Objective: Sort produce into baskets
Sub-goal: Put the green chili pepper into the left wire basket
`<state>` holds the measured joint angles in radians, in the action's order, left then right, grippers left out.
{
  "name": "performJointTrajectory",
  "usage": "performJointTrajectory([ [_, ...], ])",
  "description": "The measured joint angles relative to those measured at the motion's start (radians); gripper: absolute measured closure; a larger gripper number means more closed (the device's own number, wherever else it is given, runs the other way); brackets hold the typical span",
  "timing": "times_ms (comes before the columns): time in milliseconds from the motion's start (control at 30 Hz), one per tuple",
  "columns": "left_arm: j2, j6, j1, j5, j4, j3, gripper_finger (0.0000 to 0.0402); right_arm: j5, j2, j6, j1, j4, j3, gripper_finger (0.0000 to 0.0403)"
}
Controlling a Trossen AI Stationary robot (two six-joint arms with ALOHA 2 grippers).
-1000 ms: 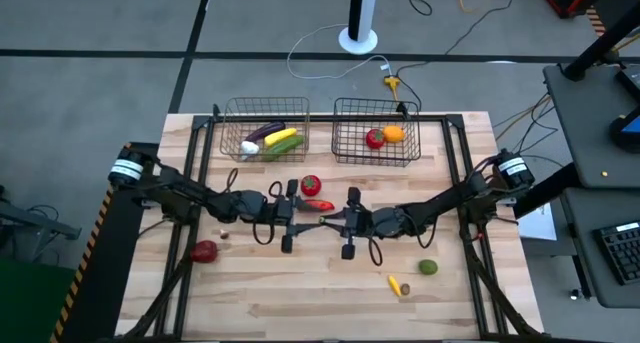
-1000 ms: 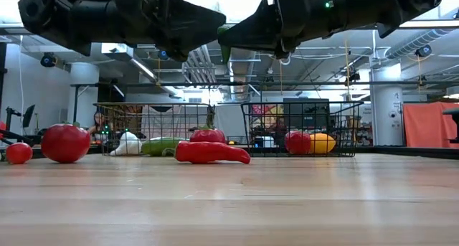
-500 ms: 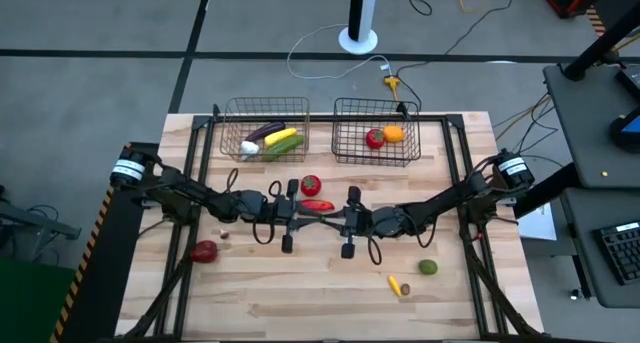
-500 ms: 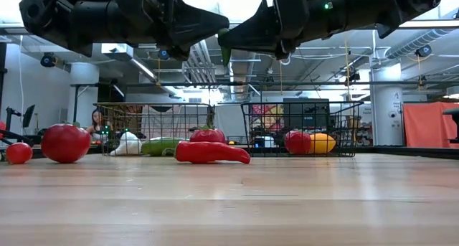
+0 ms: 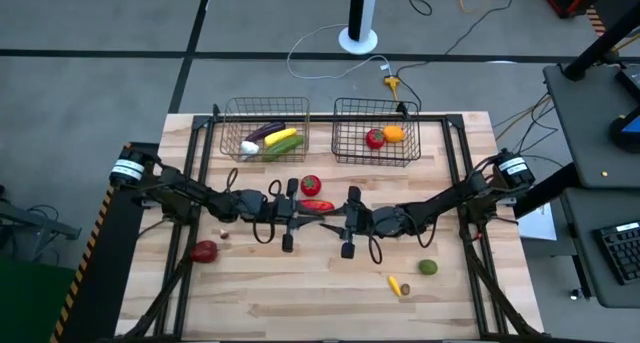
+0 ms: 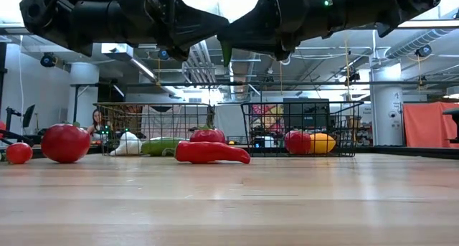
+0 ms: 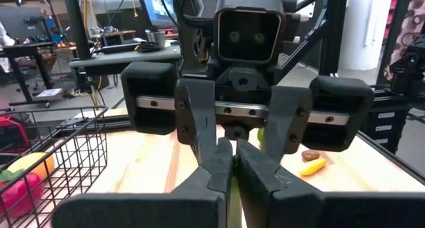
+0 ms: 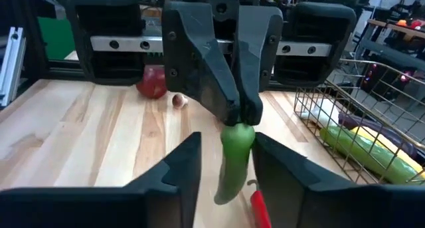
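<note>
Above the table's middle my two grippers meet tip to tip. My left gripper [image 5: 316, 217] [image 7: 232, 153] is shut on a long green vegetable [image 8: 234, 155], seen as a green sliver in the low view [image 6: 226, 52]. My right gripper [image 5: 337, 221] [image 8: 226, 141] is open, its fingers standing on either side of the vegetable. The copper basket [image 5: 232, 143] at the far left holds an eggplant, corn and garlic. The dark basket [image 5: 350, 148] at the far right holds a tomato and an orange. My left gripper pinches the green vegetable's upper end [image 8: 238, 128] between its two fingertips [image 8: 222, 102]. The fingers come level from the table's left. The vegetable hangs below them, slightly curved, clear of the table.
On the table below lie a red pepper [image 5: 318, 205] and a tomato [image 5: 311, 185]. Another tomato [image 5: 205, 250] sits near the left. A green piece [image 5: 428, 267] and a small yellow piece [image 5: 395, 283] lie near the right front.
My left gripper has shut on the green vegetable's end. After that my right gripper has opened and let go of it. Both arms have kept their places, and the vegetable stays hanging above the table.
</note>
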<state>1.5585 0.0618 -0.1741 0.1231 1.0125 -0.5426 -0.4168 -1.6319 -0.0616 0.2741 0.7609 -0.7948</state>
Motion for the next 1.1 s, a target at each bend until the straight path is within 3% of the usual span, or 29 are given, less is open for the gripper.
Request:
performJointTrajectory([
  [300,-0.077,0.0,0.018,0.002,-0.108,0.0,0.0402,-0.013,0.074,0.017,0.0,-0.073,0.0,0.0223],
  [567,-0.32,0.008,0.14,0.065,-0.479,0.0,0.0401,-0.082,0.195,0.105,-0.006,-0.242,0.0,0.0206],
  [700,-0.463,0.059,0.263,0.095,-0.665,0.0,0.0401,-0.082,0.237,0.126,-0.009,-0.292,0.0,0.0208],
  [867,-0.58,0.154,0.493,0.103,-0.822,-0.028,0.0401,-0.083,0.254,0.123,-0.01,-0.301,0.0,0.0208],
  [1100,-0.52,0.009,0.827,0.042,-1.261,-0.216,0.0401,-0.082,0.25,0.117,-0.027,-0.307,0.0,0.0209],
])
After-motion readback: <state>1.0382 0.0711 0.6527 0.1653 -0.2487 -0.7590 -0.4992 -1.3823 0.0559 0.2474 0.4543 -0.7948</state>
